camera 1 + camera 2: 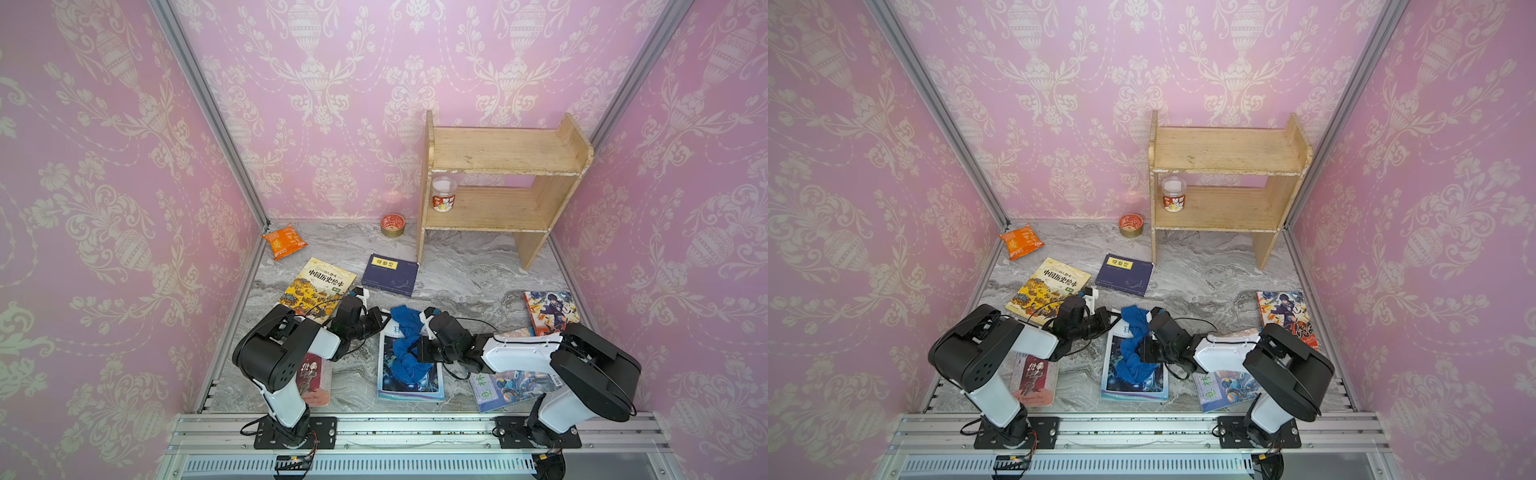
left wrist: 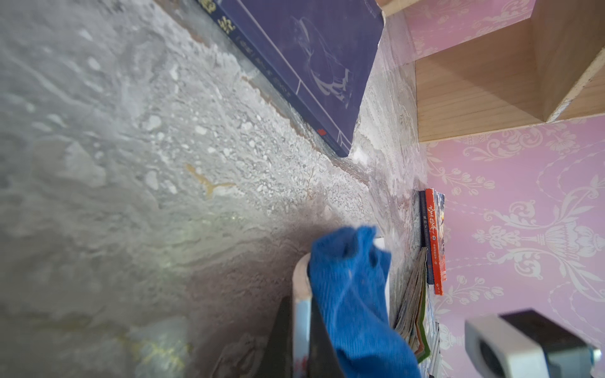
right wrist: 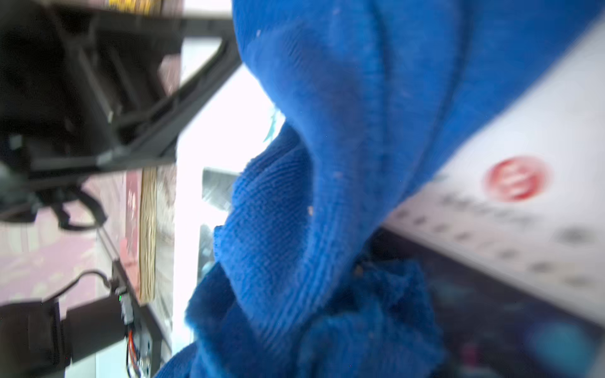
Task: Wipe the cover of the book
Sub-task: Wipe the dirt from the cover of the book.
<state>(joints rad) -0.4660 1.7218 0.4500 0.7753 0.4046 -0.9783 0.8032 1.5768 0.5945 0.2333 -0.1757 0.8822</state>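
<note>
Here the book (image 1: pixel 411 386) lies flat on the table (image 1: pixel 465 266), midway between the two arms. A blue cloth (image 1: pixel 405 365) is draped over its cover, from the far edge almost to the near edge. The right gripper (image 1: pixel 419 353) is clamped on the bunched cloth, low over the cover. The left gripper (image 1: pixel 383 320) is pinched shut on the book's far left corner, its fingers (image 2: pixel 281 337) just beside the cloth's end. A navy book (image 1: pixel 390 274) lies farther back, apart.
</note>
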